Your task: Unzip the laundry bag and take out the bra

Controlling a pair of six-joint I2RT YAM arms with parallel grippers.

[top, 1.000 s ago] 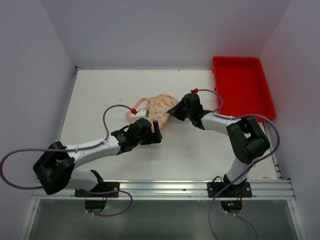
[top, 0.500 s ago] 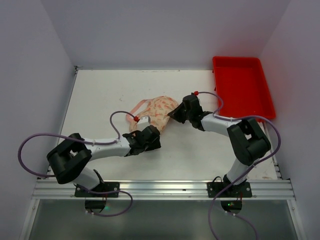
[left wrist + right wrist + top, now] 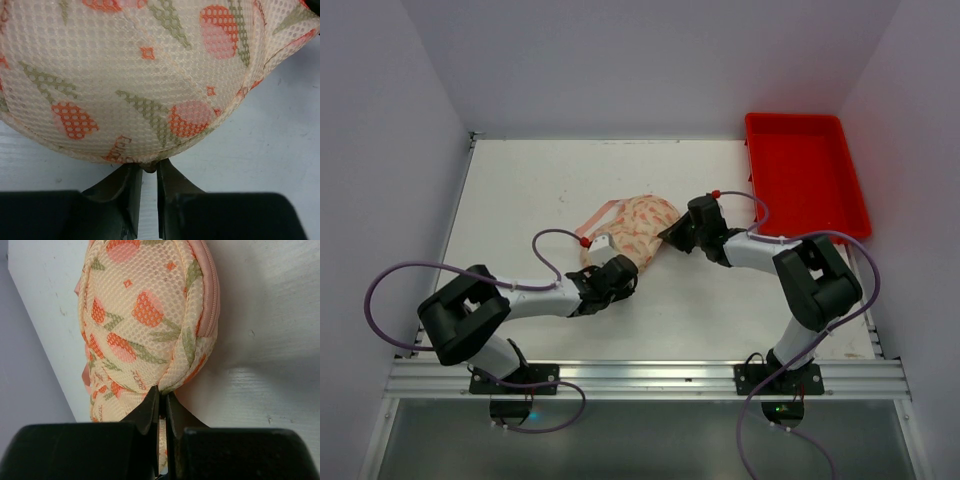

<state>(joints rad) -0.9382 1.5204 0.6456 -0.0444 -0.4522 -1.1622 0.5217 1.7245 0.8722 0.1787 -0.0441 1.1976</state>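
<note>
The laundry bag, a cream mesh pouch with orange and green print, lies mid-table. My left gripper meets its near edge. In the left wrist view the bag fills the top, and the gripper has its fingers a narrow gap apart, pinching a small dark nub on the bag's rim. My right gripper is at the bag's right end. In the right wrist view it is shut on the bottom seam of the bag, beside the pink zip trim. The bra is hidden.
A red tray stands at the back right corner. The bag's pink loop strap trails to the left. White walls close in the table on the left, back and right. The arms' purple cables arch above the table.
My left arm has swung in toward the bag's near edge, and its fingers have closed from wide open to a narrow gap on the rim. The right gripper has kept its hold.
</note>
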